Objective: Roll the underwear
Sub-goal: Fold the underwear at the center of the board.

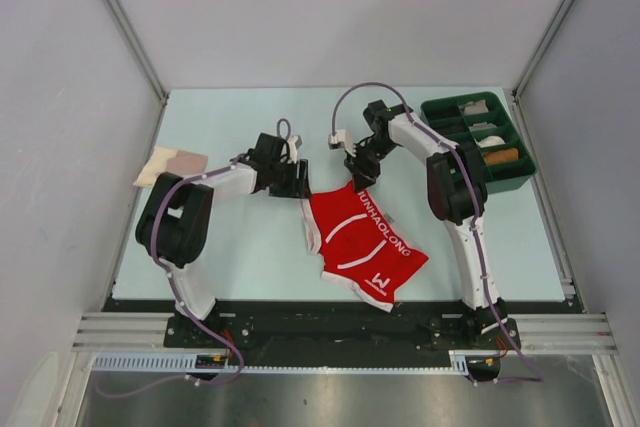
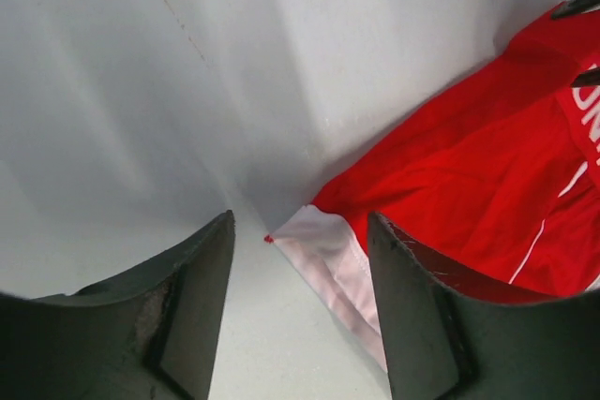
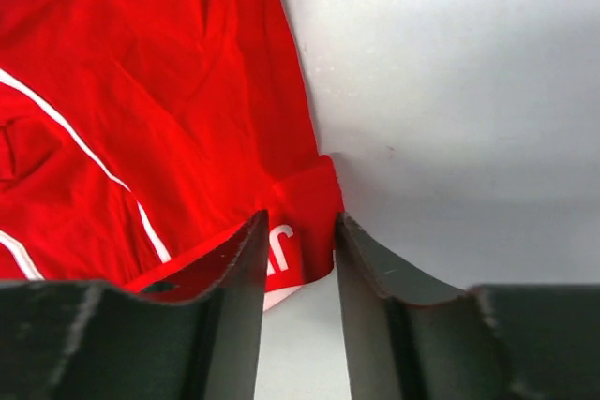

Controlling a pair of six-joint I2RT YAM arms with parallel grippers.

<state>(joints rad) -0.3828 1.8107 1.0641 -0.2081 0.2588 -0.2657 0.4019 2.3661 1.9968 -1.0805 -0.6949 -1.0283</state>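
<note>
The red underwear lies spread flat on the pale table between my two arms, its white "JUNHAOLONG" waistband running diagonally. My left gripper sits low at its far left corner. In the left wrist view this gripper is open, and the white-trimmed corner of the underwear lies on the table between its fingers, close to the right finger. My right gripper is at the far end of the waistband. In the right wrist view this gripper has its jaws narrowed but apart, straddling the raised waistband corner.
A green compartment bin with small items stands at the back right, just beyond the right arm. A folded beige-and-pink cloth lies at the left edge of the table. Grey walls enclose the table on three sides.
</note>
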